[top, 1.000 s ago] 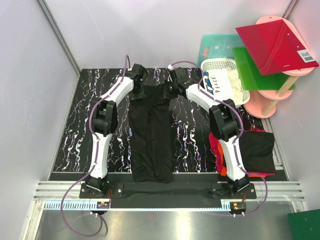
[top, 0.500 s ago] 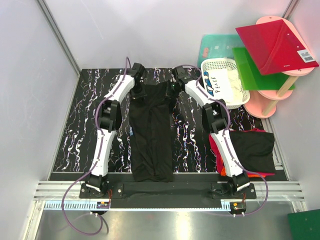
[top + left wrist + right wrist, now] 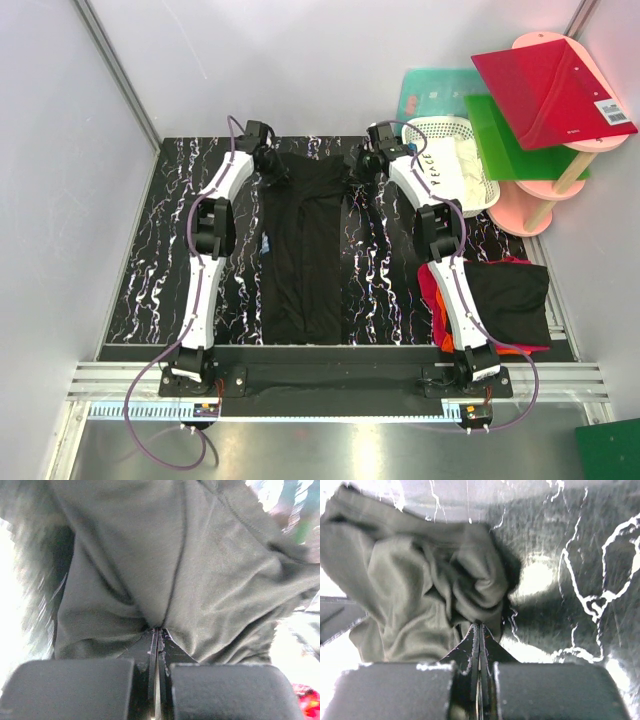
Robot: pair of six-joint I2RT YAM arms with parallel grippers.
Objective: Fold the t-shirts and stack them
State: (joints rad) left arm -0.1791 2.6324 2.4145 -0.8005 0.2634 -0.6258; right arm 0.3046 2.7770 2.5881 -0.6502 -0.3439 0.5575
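Note:
A black t-shirt (image 3: 305, 250) lies as a long narrow strip down the middle of the black marbled table (image 3: 150, 260). My left gripper (image 3: 268, 160) is shut on its far left corner; in the left wrist view the cloth (image 3: 170, 565) bunches at the closed fingertips (image 3: 158, 630). My right gripper (image 3: 362, 163) is shut on the far right corner, and the right wrist view shows a wad of the same cloth (image 3: 430, 585) pinched at my gripper (image 3: 479, 625). A pile of folded t-shirts (image 3: 500, 300), black over red and orange, lies at the right edge.
A white lattice basket (image 3: 450, 165) with pale cloth stands at the back right, close to my right arm. To the right of it a pink stand (image 3: 560, 170) carries a red board (image 3: 550, 90) and a green board (image 3: 510, 140). White walls close the back and left.
Both grippers have moved toward the far edge of the table and spread apart, pulling the shirt's top end with them. The strip is flatter now.

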